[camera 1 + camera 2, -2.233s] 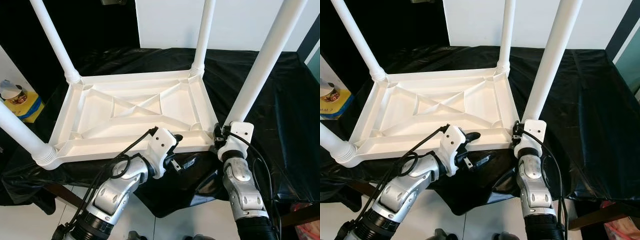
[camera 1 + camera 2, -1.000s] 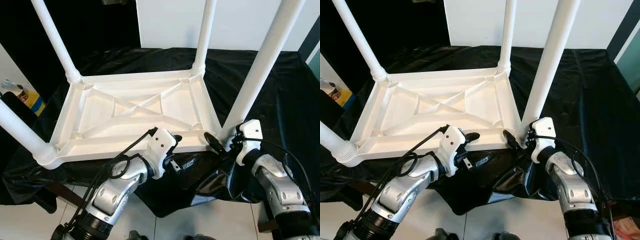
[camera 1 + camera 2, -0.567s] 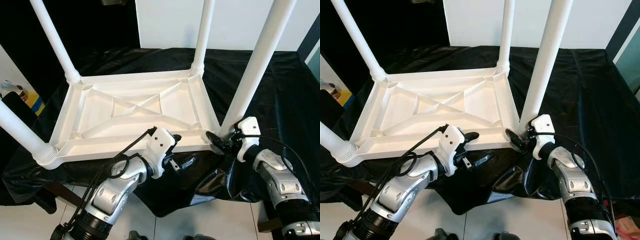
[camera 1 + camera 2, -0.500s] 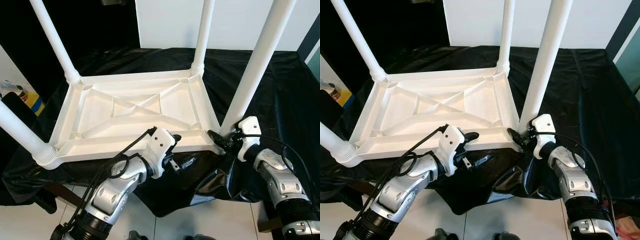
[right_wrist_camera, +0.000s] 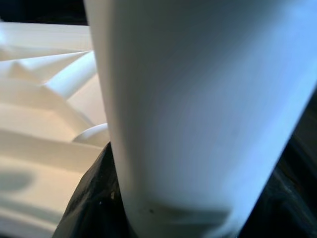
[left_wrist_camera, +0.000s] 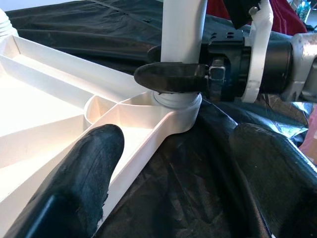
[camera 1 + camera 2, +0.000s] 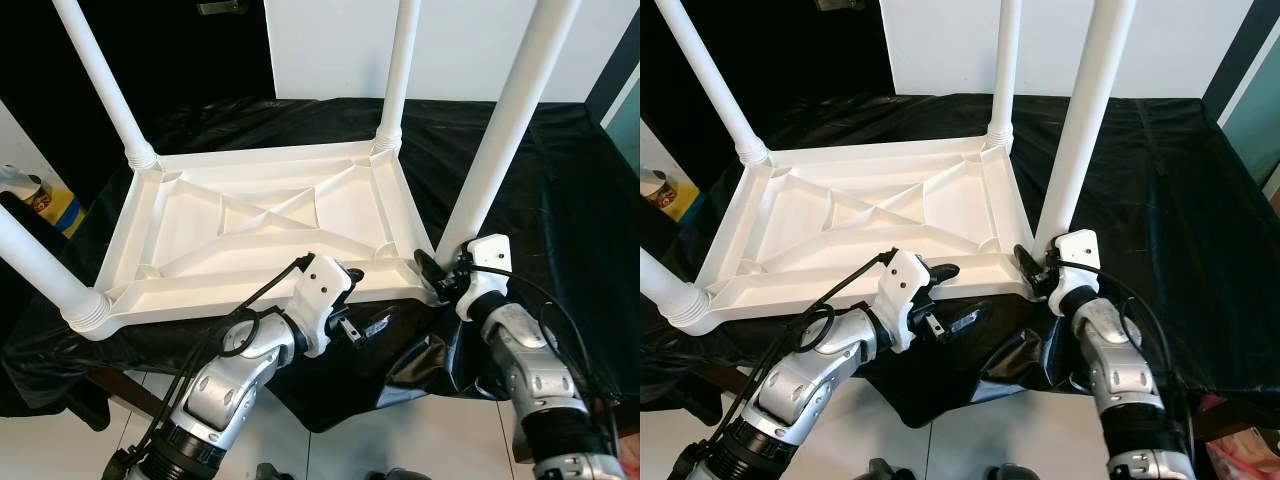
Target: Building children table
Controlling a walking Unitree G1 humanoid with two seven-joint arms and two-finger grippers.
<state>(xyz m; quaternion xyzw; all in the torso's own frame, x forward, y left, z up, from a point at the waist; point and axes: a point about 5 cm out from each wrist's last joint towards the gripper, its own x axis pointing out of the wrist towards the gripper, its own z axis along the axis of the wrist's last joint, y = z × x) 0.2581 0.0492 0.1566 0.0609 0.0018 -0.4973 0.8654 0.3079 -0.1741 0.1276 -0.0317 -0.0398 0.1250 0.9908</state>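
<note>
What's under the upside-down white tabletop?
Black plastic sheet lies under the tabletop and spreads past it on every side. Whatever supports the sheet beneath is covered. Left claw straddles the near rim; right claw grips the near-right leg.

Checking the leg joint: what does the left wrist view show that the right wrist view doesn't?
Left wrist view: the right gripper around the near-right leg just above its socket, the left gripper's own fingers apart, one over the tabletop's rim, and the black sheet. Right wrist view: the leg's surface very close. Both: that leg and the ribbed underside.
</note>
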